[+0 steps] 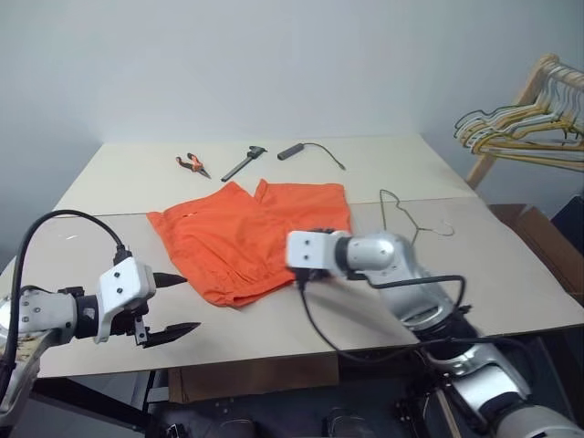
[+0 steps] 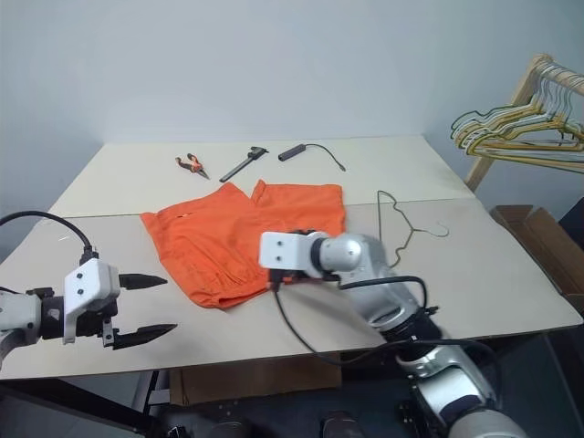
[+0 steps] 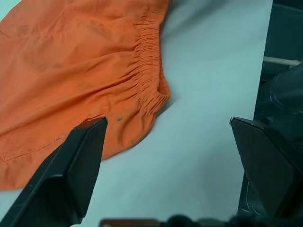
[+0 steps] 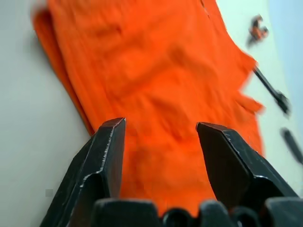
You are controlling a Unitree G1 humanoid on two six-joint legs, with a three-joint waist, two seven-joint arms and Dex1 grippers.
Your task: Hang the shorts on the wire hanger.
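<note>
A: Report the state of each claw

B: Left gripper: both black fingers spread wide, nothing between them. It hangs above the table near the front edge. Right gripper: fingers parted with a clear gap, nothing clamped; seen from the right wrist, orange fabric lies beyond and below the gap

A: Location of the shorts relative to the claws?

B: They lie spread flat on the table. From the left gripper, the gathered waistband sits just ahead of the fingertips and apart from them. The right gripper is poised over the waistband end of the shorts; contact with the fabric cannot be confirmed

A: Location of the wire hanger?

B: Flat on the table, beyond the right arm and on its outer side, just beside the edge of the shorts. Well apart from both claws

A: Other items in view?

B: Past the shorts, far from both claws: orange-handled pliers, a black hand tool, and a black cable with a cylindrical plug. A rack with bunched hangers stands off the table on the right gripper's side
</note>
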